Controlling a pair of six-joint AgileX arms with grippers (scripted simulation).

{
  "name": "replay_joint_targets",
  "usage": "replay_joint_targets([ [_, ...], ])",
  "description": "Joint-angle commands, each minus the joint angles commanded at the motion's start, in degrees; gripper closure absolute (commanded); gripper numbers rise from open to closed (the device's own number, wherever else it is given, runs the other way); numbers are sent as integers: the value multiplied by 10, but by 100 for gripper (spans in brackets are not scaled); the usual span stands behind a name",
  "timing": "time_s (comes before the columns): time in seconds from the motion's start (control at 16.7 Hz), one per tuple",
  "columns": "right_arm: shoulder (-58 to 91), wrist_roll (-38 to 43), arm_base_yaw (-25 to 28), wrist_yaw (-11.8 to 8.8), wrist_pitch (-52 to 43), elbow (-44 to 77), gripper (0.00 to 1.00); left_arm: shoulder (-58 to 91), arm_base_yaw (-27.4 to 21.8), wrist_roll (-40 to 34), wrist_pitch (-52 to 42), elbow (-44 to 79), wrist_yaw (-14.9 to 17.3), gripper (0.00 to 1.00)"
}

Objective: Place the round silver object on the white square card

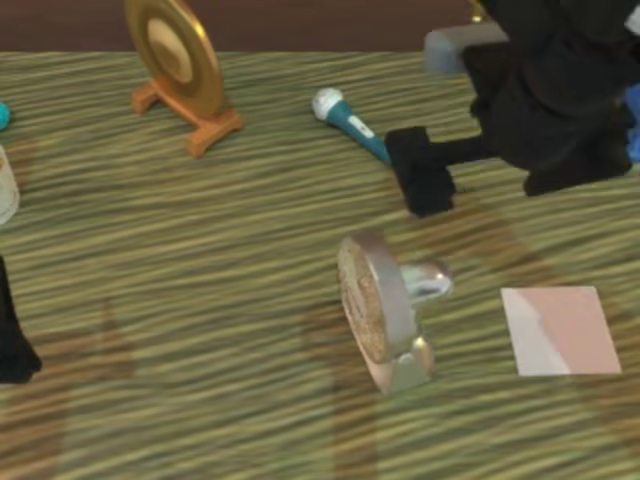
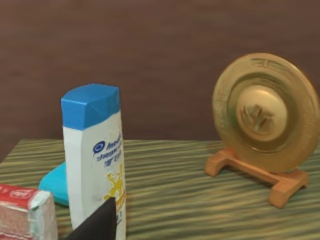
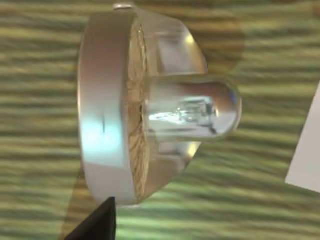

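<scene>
Right gripper (image 1: 421, 185) above the table, grip state unclear, silver disc (image 1: 385, 312) upright just below it, card (image 1: 560, 330) beside, untouched

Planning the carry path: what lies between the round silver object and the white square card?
Nothing: in the top view only bare striped tabletop separates the round silver object from the white square card. The right gripper hangs behind that stretch.
</scene>
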Motion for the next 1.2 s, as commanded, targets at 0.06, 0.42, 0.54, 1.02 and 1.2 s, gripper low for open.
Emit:
replay_joint_targets([
  [0.06, 49, 10, 15, 1, -31, 48, 0, 0, 0, 0, 0, 0, 0, 0],
  [0.42, 234, 51, 74, 1, -154, 244, 0, 0, 0, 0, 0, 0, 0, 0],
  [0.54, 250, 56, 79, 2, -166, 262, 0, 0, 0, 0, 0, 0, 0, 0],
  [1.02, 247, 54, 78, 2, -143, 238, 0, 0, 0, 0, 0, 0, 0, 0],
  [1.2, 244, 55, 79, 2, -93, 182, 0, 0, 0, 0, 0, 0, 0, 0],
])
